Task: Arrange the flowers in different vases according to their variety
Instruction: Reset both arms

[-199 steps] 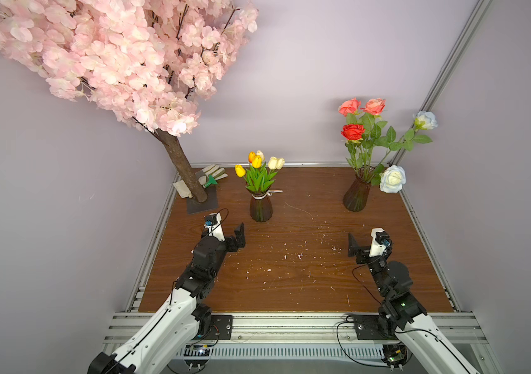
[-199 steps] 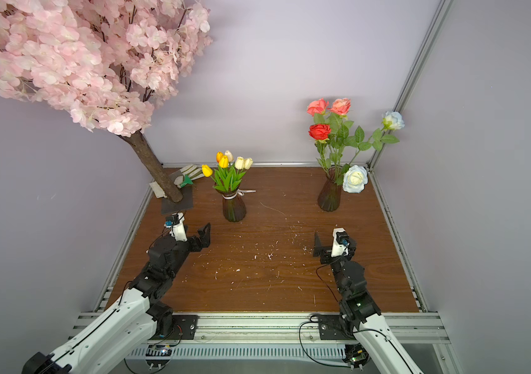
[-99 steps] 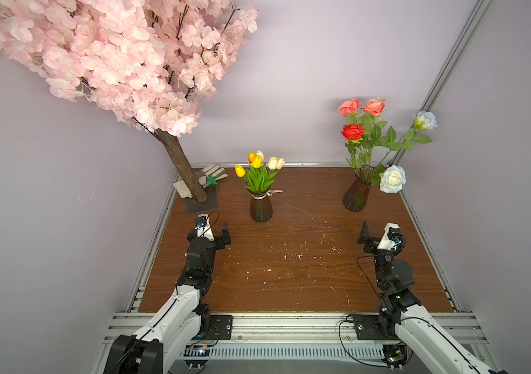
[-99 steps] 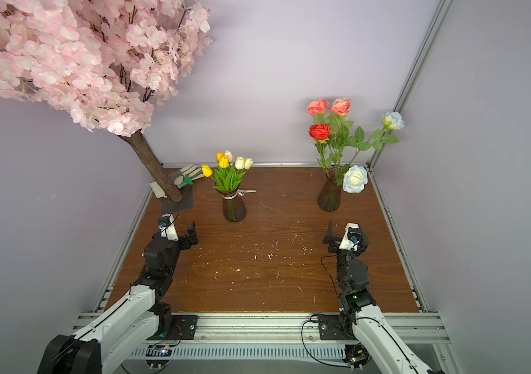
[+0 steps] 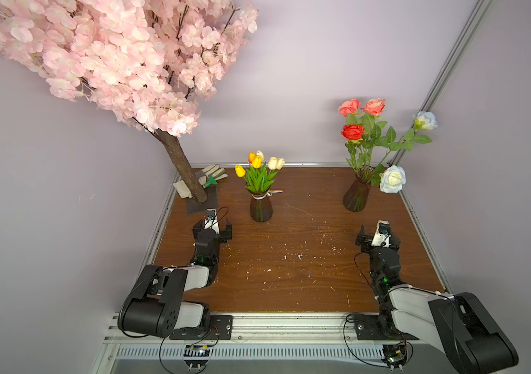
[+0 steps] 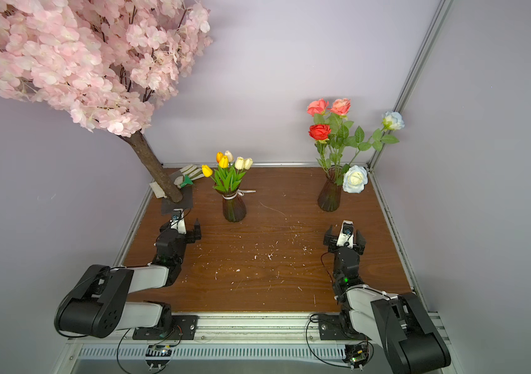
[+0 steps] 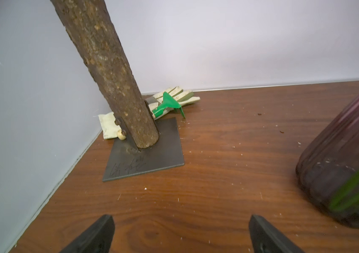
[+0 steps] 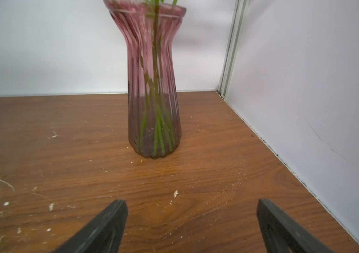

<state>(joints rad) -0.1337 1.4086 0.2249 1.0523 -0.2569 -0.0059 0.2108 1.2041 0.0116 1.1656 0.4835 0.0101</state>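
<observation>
Well, in both top views the tulips (image 5: 259, 165), yellow, orange and cream, stand together in the ribboned vase (image 5: 260, 209), towards the counter's (image 5: 290, 278) far edge and left of its middle. The roses (image 5: 364, 129), coral, red and white, fill the plain vase (image 5: 357, 196) near the far-right corner, with one white bloom drooping beside the rim. A pink blossom tree (image 5: 112, 58) leans out of the far-left corner from a dark base plate (image 5: 204, 204), and a pale glove (image 5: 215, 171) and a green tool (image 5: 211, 182) lie behind it. The left gripper (image 5: 212, 228) sits by the left edge, just nearer than the plate. The right gripper (image 5: 378, 238) sits by the right edge, nearer than the plain vase. Both have their jaws wide apart with nothing between them. White flecks (image 5: 299, 255) dot the wood between the arms. From the left wrist, two black tips spread over bare wood, with the trunk (image 7: 108, 65) and plate ahead, the glove and green tool by the wall, and the ribboned vase's dark belly (image 7: 344, 164) off to one side, green stems inside. From the right wrist, the jaws are likewise spread and empty, and the plain vase (image 8: 154, 98) stands upright straight ahead, well apart from the tips, green stems showing through the purple glass.
</observation>
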